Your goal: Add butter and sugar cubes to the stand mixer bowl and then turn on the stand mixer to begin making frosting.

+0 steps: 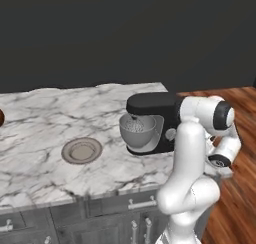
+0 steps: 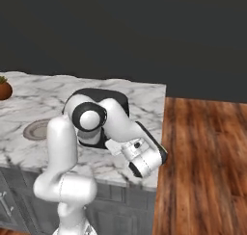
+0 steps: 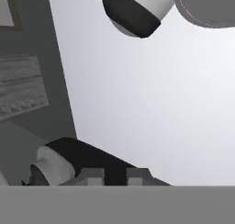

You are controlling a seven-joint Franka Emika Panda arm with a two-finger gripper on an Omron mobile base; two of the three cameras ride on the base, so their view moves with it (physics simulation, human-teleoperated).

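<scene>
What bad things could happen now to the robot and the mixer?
1. The arm's wrist hangs off the right end of the marble counter, close behind the black stand mixer. A wide swing might knock the mixer.
2. The mixer bowl sits right under the head and its whisk, so a bump could jolt it.
3. The gripper is open, and I cannot tell whether it holds anything. If it missed, nothing gets added.

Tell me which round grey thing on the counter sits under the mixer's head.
The stand mixer bowl, deep and cradled beneath the black stand mixer; the flat grey plate lies apart, out on the open marble.
</scene>
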